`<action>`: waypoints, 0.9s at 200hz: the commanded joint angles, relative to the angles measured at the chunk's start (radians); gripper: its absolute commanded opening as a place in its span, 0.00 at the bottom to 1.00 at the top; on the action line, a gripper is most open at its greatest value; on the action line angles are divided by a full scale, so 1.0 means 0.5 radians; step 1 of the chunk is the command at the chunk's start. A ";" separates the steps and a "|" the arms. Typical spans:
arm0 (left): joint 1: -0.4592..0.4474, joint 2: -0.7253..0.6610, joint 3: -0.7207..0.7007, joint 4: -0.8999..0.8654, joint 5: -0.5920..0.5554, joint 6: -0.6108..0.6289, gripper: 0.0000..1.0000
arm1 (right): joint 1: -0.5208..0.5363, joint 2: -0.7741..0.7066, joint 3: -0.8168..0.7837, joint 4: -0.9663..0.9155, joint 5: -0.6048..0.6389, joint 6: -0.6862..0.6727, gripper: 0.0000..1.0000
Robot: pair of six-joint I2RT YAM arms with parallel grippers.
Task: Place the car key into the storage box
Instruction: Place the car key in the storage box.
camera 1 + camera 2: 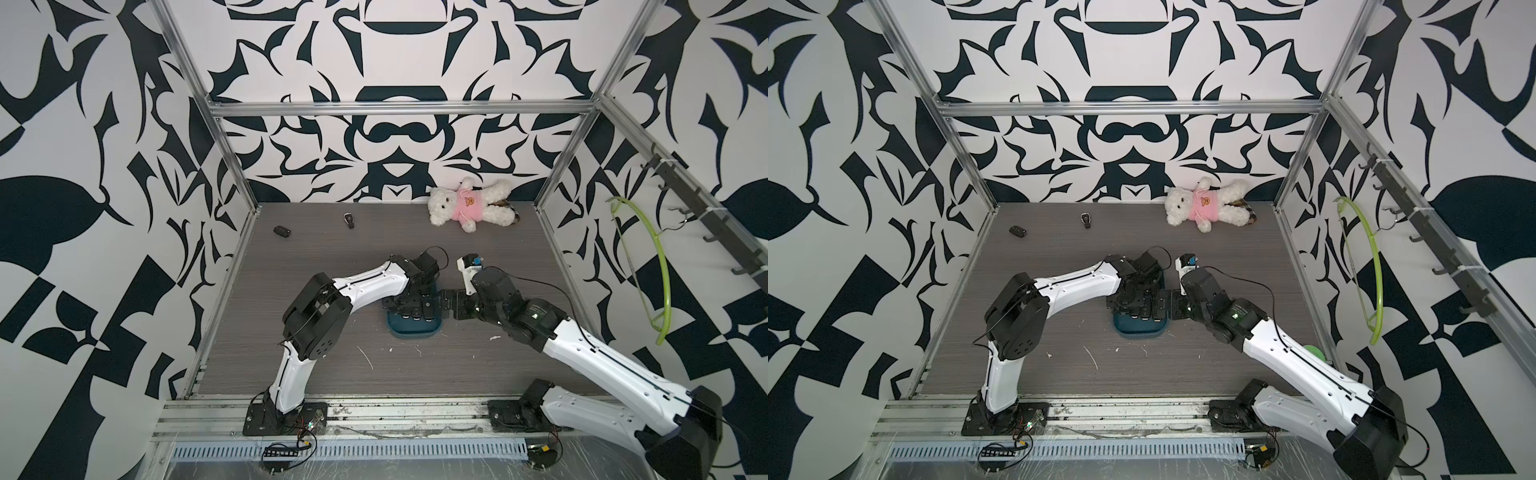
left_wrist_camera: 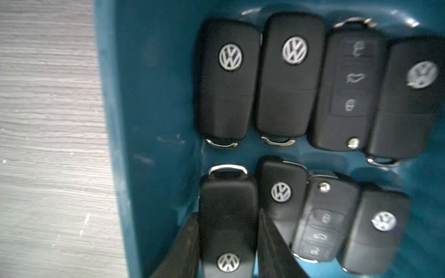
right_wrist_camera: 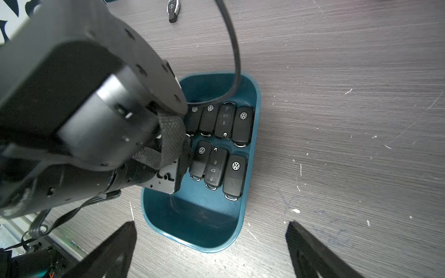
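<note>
Currently the left gripper [image 2: 228,216] pinches the car key [image 2: 227,195] by its sides inside the storage box [image 2: 154,96], where it ends one row beside seven other fobs [image 2: 289,79]. Can't tell if it touches the box floor or hangs just above. The key's badge end is cut by the frame edge. In the right wrist view the left arm [image 3: 84,108] hides that key.

The right gripper [image 3: 210,227] is spread wide and empty up off the box's right side, its fingers [image 3: 115,250] cropped. In both top views the box is mostly under the left wrist. A loose fob [image 1: 281,231] and a silver-edged key [image 1: 349,219] lie well beyond the box.
</note>
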 commanded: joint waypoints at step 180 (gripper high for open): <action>0.029 -0.012 0.133 -0.138 -0.022 0.044 0.52 | 0.003 0.060 -0.010 0.201 -0.227 -0.021 1.00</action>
